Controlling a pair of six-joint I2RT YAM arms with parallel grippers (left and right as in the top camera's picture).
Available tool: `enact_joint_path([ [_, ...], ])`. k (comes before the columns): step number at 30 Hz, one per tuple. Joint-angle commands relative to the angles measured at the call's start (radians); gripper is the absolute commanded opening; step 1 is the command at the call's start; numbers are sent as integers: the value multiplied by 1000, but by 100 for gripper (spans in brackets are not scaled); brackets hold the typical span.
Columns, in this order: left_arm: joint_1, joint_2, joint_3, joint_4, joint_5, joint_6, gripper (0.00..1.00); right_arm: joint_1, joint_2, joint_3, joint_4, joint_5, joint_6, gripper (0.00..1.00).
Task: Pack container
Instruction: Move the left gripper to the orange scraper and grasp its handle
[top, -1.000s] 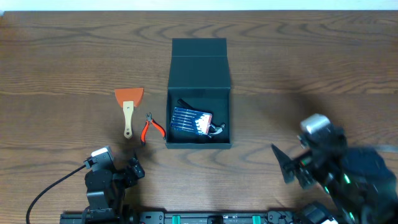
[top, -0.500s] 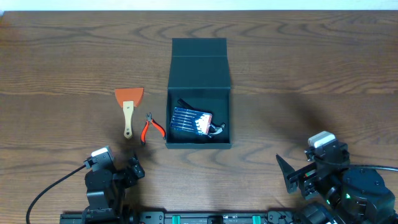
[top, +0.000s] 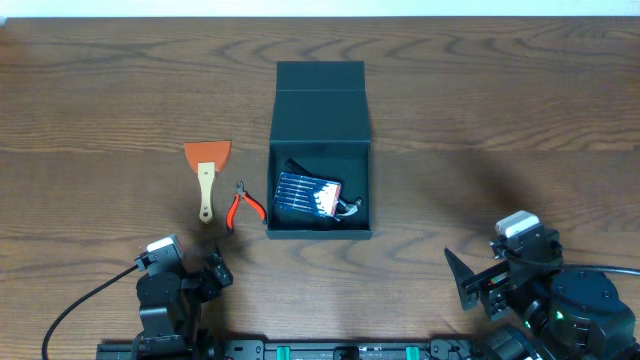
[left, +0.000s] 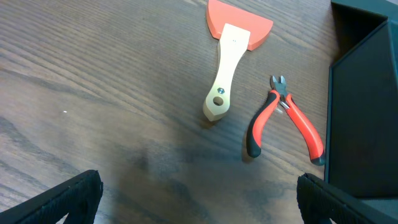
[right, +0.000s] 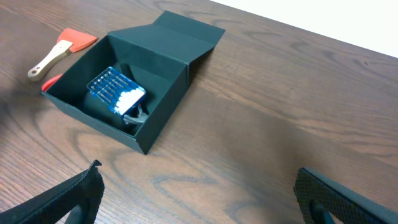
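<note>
Quick count from where I sit: one container (top: 320, 150), one scraper (top: 207, 175), one pair of pliers (top: 243, 205), and my two pincers, all on the one wooden surface (top: 500, 120).

The container is matte black and sits mid-surface, ahead of me and between my two arms. Its lid is flipped open and leans back on the far side, so box and lid together make a long shape running straight from me towards the far edge. The hinge is on the far wall and the open mouth faces up. Inside there is one dark-blue packet (top: 308, 194), lying at a slant. One small metallic piece (top: 348, 208) sits just beside it at the near right corner; I can't make out what it is.

To the left of the box, the scraper has its orange blade pointing away and its pale handle towards me. The pliers lie between the scraper and the box, nose away and red handles splayed towards me. One handle lies right by the box's left wall, and whether it touches I can't tell.

My left pincer (left: 199, 196) is released, its fingers spread to the frame's edges, with nothing in it. It sits low near the front edge, facing the scraper and pliers. My right pincer (right: 202, 199) is also spread wide and empty, near the front right and well apart from the box.
</note>
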Motion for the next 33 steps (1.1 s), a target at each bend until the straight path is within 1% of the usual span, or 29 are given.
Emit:
enact_joint_path([
  [1, -6, -6, -3, -3, -12, 13, 99, -7, -4, -5, 2, 14, 16, 99],
  [7, -6, 17, 27, -1, -11, 13, 98, -7, -5, -5, 2, 14, 16, 99],
  [10, -6, 63, 92, 23, -11, 13, 98, -7, -4, -5, 2, 14, 16, 99],
  [13, -6, 146, 184, 66, -11, 13, 99, -7, -5, -5, 2, 14, 16, 99],
  [19, -6, 376, 422, 69, 31, 12, 98, -7, -4, -5, 2, 14, 16, 99],
  [22, -6, 498, 510, 70, 38, -21, 99, -7, -4, -5, 2, 14, 16, 99],
  [29, -6, 801, 614, 71, 45, -160, 98, -7, -5, -5, 2, 14, 16, 99],
  [33, -5, 978, 657, 72, 43, -167, 99, -7, -4, -5, 2, 14, 16, 99],
])
